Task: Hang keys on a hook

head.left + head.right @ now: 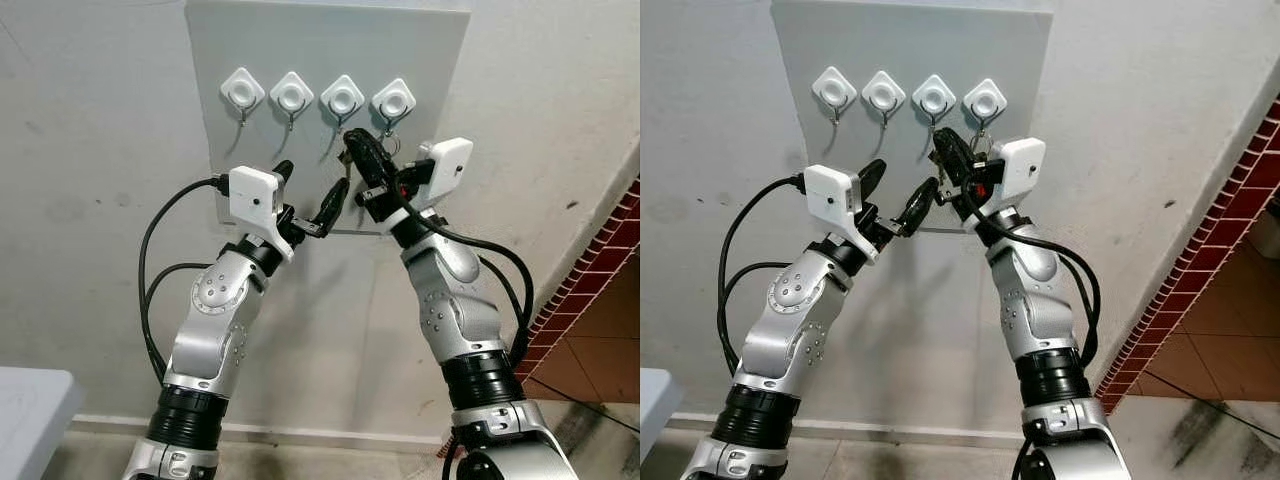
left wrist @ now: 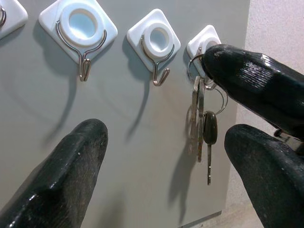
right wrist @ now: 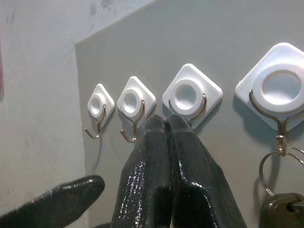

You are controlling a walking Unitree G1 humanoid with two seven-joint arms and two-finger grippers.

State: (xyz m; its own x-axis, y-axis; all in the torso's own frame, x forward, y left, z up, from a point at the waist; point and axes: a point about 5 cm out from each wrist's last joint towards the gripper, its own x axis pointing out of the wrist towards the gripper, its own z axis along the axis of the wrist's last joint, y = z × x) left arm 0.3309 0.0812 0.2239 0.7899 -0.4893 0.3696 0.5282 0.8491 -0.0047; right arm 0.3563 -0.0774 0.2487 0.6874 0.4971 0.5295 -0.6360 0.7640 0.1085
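Four white diamond hooks sit in a row on a grey board (image 1: 430,60) on the wall. A bunch of keys (image 2: 202,118) hangs by its ring from the rightmost hook (image 1: 393,100). My right gripper (image 1: 350,142) is raised just below the third hook (image 1: 342,97), left of the keys. Its fingers (image 3: 166,175) are pressed shut on the ring of a second bunch of keys, and the keys (image 3: 280,209) on the hook hang apart from them. My left gripper (image 1: 315,176) is open below the second hook (image 1: 291,95), pointing towards the right gripper and holding nothing.
The two leftmost hooks (image 1: 242,92) are bare. A red tiled wall (image 1: 600,260) and a brown tiled floor (image 1: 600,350) lie to the right. A white surface corner (image 1: 30,410) shows at the lower left. The wall around the board is plain.
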